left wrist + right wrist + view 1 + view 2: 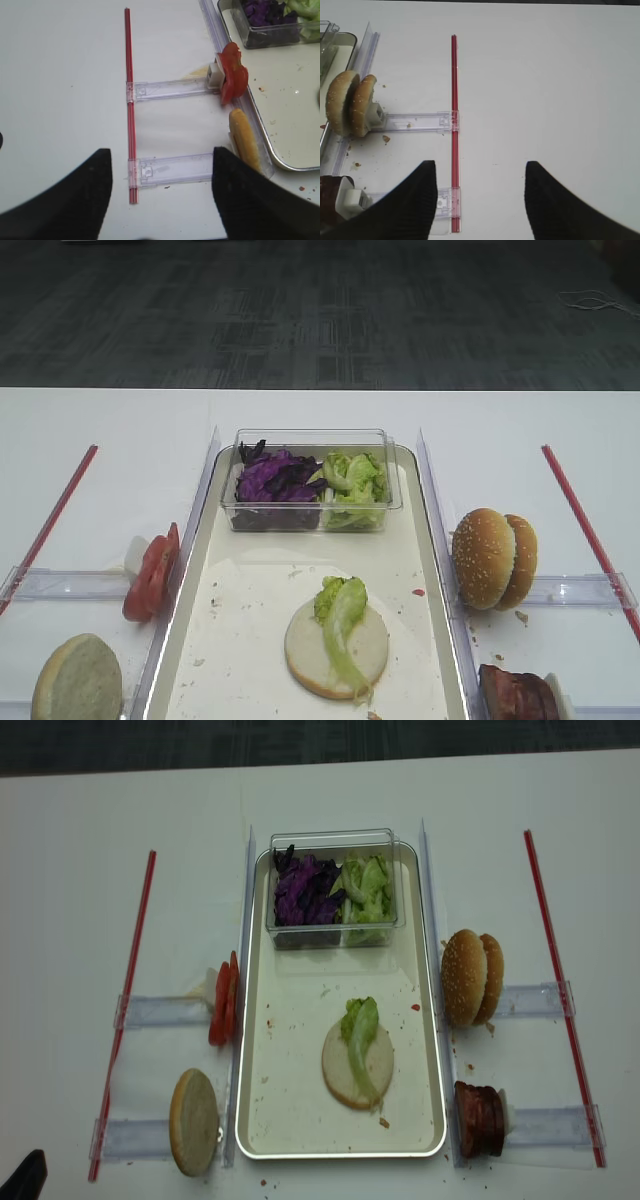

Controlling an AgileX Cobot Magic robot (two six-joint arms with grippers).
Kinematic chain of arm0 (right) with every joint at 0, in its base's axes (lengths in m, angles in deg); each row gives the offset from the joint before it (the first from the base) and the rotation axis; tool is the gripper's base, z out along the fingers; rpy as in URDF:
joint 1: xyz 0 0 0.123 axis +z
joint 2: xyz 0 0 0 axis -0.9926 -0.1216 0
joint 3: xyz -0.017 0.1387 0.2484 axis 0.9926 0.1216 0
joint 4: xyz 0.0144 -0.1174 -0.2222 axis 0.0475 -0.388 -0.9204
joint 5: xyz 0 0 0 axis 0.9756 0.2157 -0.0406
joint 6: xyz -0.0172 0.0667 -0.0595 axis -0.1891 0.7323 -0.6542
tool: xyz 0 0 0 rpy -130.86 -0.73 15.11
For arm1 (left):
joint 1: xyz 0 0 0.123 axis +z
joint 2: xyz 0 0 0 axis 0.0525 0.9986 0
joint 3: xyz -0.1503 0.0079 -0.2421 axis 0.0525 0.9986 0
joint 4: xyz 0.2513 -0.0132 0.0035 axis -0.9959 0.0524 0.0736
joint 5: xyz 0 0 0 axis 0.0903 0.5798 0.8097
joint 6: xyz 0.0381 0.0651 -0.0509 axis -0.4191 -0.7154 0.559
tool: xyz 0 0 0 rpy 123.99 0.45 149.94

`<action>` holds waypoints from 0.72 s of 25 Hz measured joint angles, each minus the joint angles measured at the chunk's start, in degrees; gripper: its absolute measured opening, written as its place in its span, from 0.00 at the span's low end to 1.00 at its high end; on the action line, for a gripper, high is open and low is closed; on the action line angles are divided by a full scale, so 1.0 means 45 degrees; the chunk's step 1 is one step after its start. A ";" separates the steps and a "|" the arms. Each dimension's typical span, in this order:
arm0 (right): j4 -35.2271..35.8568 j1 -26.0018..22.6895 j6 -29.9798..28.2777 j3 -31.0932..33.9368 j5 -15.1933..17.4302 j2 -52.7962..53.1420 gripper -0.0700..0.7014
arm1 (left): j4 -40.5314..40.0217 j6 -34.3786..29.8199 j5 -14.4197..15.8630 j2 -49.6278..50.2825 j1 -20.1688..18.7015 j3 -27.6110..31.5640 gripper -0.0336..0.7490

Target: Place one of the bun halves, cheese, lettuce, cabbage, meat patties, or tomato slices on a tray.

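We are looking at a part-built burger: on the tray (pixel 250 1020) a bun half (pixel 357 1066) is lying cut face up with a strip of lettuce (pixel 361 1025) draped across it. By our reading, the next layer is not yet chosen, and both arms are waiting off to the sides.

Going from the left, the left gripper (pixel 162 187) is hanging over bare table with its fingers spread wide and nothing between them. Just ahead of it the tomato slices (pixel 233 79) are standing on edge at the end of a clear rail (pixel 167 90), with another bun half (pixel 244 137) on edge at the tray's rim.

At the tray's far end the tub (pixel 310 440) is holding cabbage (pixel 272 478) and more lettuce.

Right of the tray, two bun halves (pixel 472 977) are standing together, and the meat patties (pixel 479 1119) are nearer the front. The right gripper (pixel 479 192) is also spread and empty, over the table beside a red strip (pixel 453 100).

A patty or tomato seems the likely next pick; either calls for reaching inward and closing across a piece on edge. The rails, the white stoppers and the tray rim are crowding that approach.
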 joint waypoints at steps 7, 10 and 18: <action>0.0829 0.0000 -0.0076 0.0000 0.0000 0.0000 0.62 | 0.0000 0.0000 0.0000 0.0000 0.0000 0.0000 0.57; 0.0855 0.0000 -0.0076 0.0000 0.0000 0.0000 0.62 | 0.0000 0.0000 0.0000 0.0000 0.0000 0.0000 0.57; 0.0879 0.0000 -0.0100 0.0000 0.0000 0.0000 0.62 | 0.0000 0.0000 0.0000 0.0000 0.0000 0.0000 0.57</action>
